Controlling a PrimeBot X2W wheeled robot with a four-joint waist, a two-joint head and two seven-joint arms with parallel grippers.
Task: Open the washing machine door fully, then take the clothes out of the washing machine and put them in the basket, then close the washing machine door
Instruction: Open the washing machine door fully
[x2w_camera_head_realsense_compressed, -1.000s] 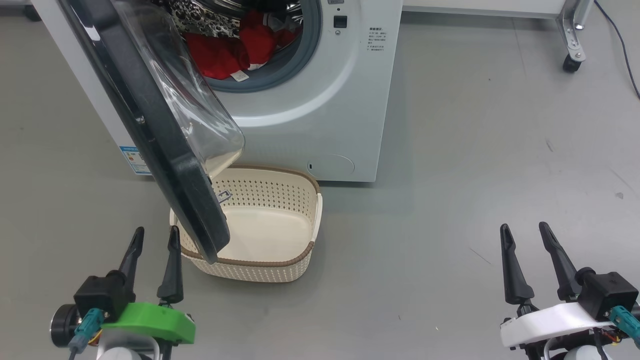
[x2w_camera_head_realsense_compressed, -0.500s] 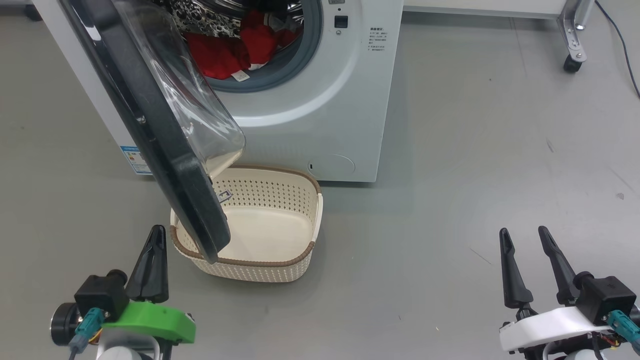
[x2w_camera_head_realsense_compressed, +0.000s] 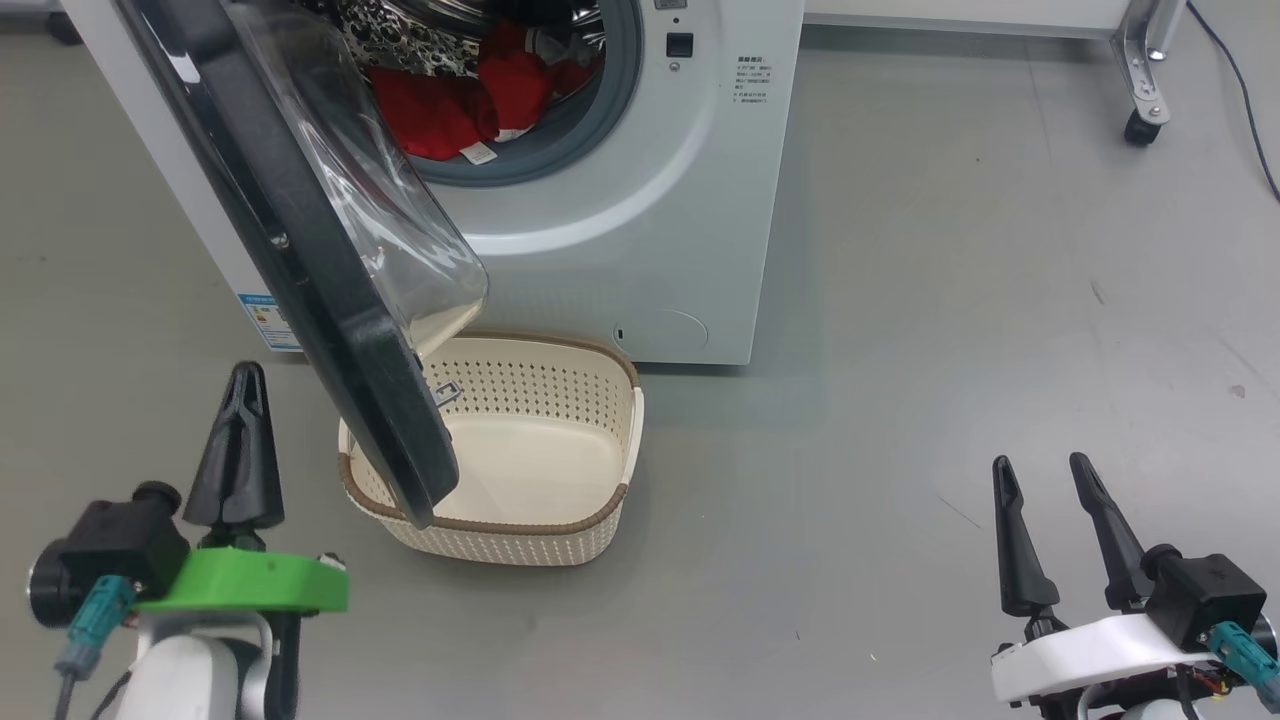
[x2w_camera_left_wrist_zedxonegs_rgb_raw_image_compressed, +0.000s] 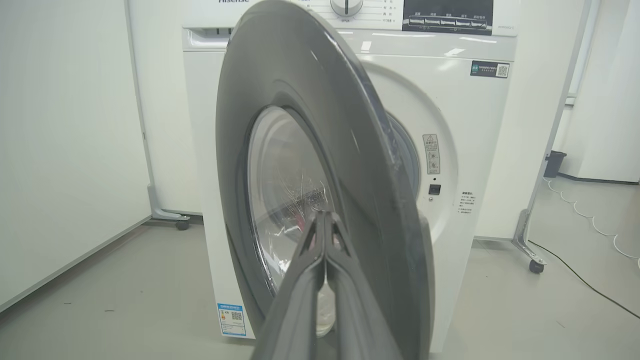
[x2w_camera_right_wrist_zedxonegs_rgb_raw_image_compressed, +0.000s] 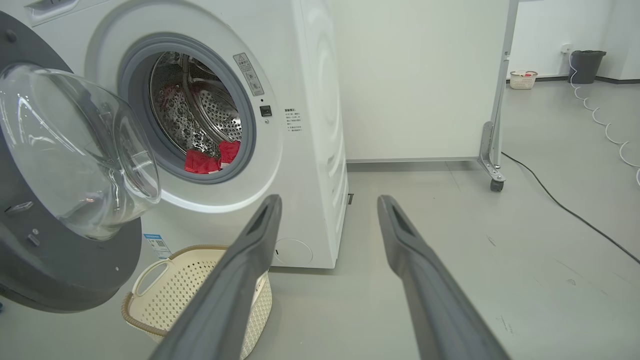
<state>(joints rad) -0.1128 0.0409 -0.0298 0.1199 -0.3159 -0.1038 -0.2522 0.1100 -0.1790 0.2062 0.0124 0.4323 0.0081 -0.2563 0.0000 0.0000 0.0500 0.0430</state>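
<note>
Poised with left jaws pinched together just left of the half-open, edge-on door (x2w_camera_head_realsense_compressed: 330, 300), nearer than the wide-spread right jaws.

At the top edge of the left wrist view, cropped lettering (x2w_camera_left_wrist_zedxonegs_rgb_raw_image_compressed: 240, 1) on the washing machine (x2w_camera_left_wrist_zedxonegs_rgb_raw_image_compressed: 480, 125) seems to read Hisense. Its blue sticker (x2w_camera_left_wrist_zedxonegs_rgb_raw_image_compressed: 231, 319), dark QR label (x2w_camera_left_wrist_zedxonegs_rgb_raw_image_compressed: 489, 69), warning label (x2w_camera_left_wrist_zedxonegs_rgb_raw_image_compressed: 431, 153) and printed notice (x2w_camera_left_wrist_zedxonegs_rgb_raw_image_compressed: 466, 202) are too small to read.
</note>
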